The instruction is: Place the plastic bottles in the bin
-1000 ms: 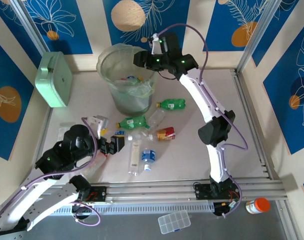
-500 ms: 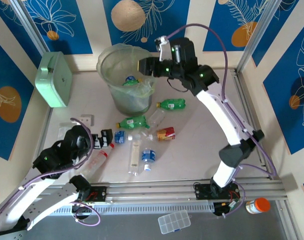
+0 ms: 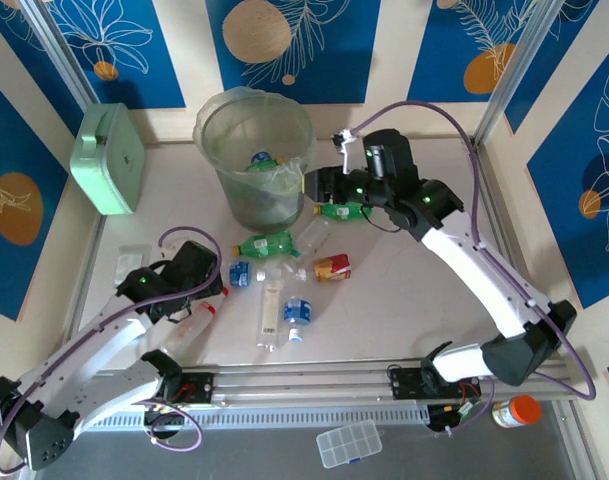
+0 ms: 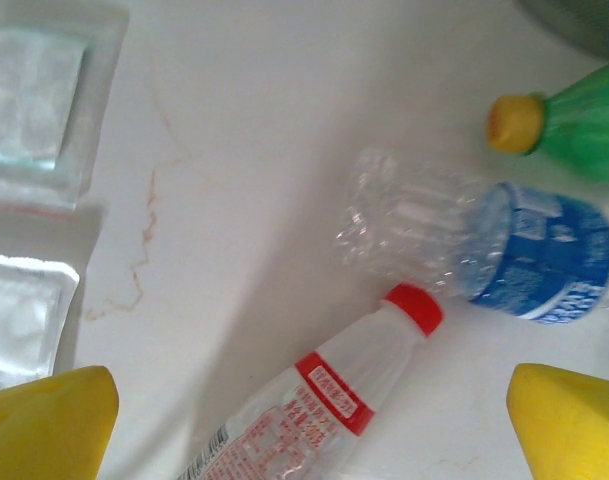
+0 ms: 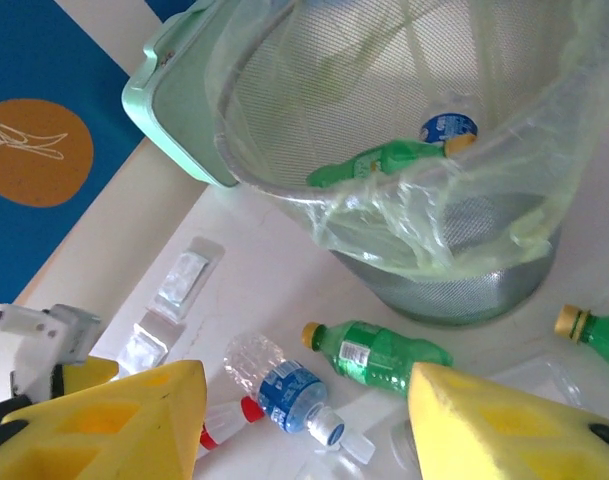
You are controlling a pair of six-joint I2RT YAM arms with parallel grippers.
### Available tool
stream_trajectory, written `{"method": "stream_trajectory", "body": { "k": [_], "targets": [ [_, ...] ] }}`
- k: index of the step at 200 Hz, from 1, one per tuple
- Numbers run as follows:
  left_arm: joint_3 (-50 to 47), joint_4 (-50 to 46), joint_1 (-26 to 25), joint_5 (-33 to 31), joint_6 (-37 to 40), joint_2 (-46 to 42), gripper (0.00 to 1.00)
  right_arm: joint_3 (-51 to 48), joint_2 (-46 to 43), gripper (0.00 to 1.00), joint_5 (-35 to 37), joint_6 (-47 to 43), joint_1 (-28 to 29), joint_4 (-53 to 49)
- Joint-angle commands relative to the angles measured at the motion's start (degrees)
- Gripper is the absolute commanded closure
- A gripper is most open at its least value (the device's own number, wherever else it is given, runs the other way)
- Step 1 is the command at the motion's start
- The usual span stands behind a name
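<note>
The bin point(image 3: 246, 195) stands at the back of the table with a green bottle point(image 5: 384, 160) and a blue-labelled one point(image 5: 447, 128) inside. My right gripper point(image 3: 319, 186) hangs open and empty beside its right rim, above a green bottle point(image 3: 344, 209). More plastic bottles lie mid-table: green point(image 3: 267, 244), clear point(image 3: 312, 235), red-labelled point(image 3: 332, 267), small blue-labelled point(image 3: 240, 273), long clear point(image 3: 271, 313) and blue-labelled point(image 3: 297, 318). My left gripper point(image 4: 309, 430) is open over a clear red-capped bottle point(image 4: 314, 400), which lies between its yellow fingers point(image 4: 44, 420) beside the blue-labelled bottle point(image 4: 484, 240).
A mint-green box point(image 3: 109, 160) leans at the back left. Clear blister packs point(image 3: 134, 262) lie left of my left gripper. An orange-lidded jar point(image 3: 514, 411) and a clear organiser box point(image 3: 349, 443) sit beyond the front rail point(image 3: 314, 380).
My right gripper has drawn back from above the bin's rim, going right and down to beside the bin. My left arm has swung and now holds its gripper over the red-capped bottle.
</note>
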Motion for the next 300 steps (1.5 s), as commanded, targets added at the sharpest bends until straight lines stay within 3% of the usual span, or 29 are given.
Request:
{"method": "stream_trajectory", "body": {
  "k": [1,61,162,201,261,300],
  "targets": [
    [-3.10,1.66,2.90,4.40,-2.54,0.62,0.01,-4.47,-5.04,0.43,-5.56,5.73,-3.80,5.40],
    [-9.99,6.91,7.14,11.15,-6.44,4.96,0.01,-10.43,-9.57,0.43,-13.19,11.89,-10.61,9.23],
    [-12.82,14.55,7.15,21.33,-4.23,8.98,0.00,-11.68,-9.06,0.44,-14.12,12.88,-11.38,10.42],
    [-13.21,16.05,7.15,22.51,-4.10,10.81,0.06,-12.29,-8.75,0.44,-14.41,13.46,-11.46,10.95],
    [-8.53,12.58,6.88,22.70,-4.53,24.85,0.16,-12.65,-8.88,0.43,-14.39,13.76,-12.07,10.95],
    [-8.19,12.95,6.93,21.16,-4.84,22.85,0.27,-12.96,-9.31,0.43,-14.47,13.85,-12.32,10.77]
  ]
}}
